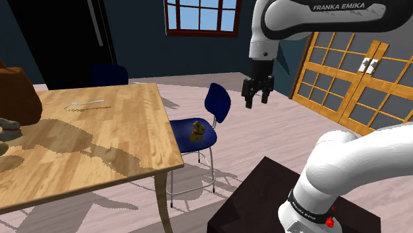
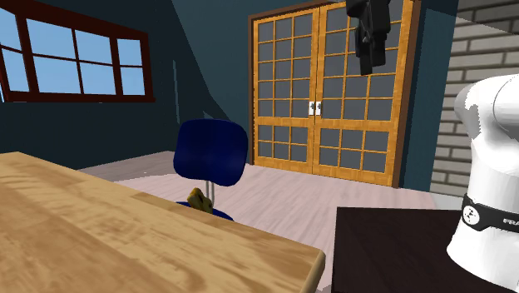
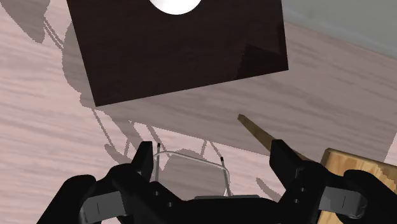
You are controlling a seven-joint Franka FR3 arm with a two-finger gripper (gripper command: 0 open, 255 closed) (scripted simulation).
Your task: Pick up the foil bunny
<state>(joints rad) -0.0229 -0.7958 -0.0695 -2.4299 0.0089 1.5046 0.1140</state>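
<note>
The foil bunny (image 1: 197,131), small with gold and dark patches, stands on the seat of a blue chair (image 1: 217,100) beside the wooden table (image 1: 99,132). The second exterior view has the bunny (image 2: 198,197) just past the table's far edge, in front of the chair back (image 2: 212,151). My black gripper (image 1: 257,102) hangs in the air to the shoulder view's right of the chair and well above the seat, pointing down. Its fingers (image 3: 145,158) stand wide apart with nothing between them. In the second exterior view the gripper (image 2: 367,60) hangs at the top, in front of the doors.
The dark stand (image 1: 265,198) sits by the chair. A brown object (image 1: 14,93) and a thin utensil (image 1: 84,104) lie on the table. Wooden glass-paned doors (image 1: 351,73) close the back. Metal chair legs (image 3: 191,154) and a table corner (image 3: 356,167) lie below the gripper.
</note>
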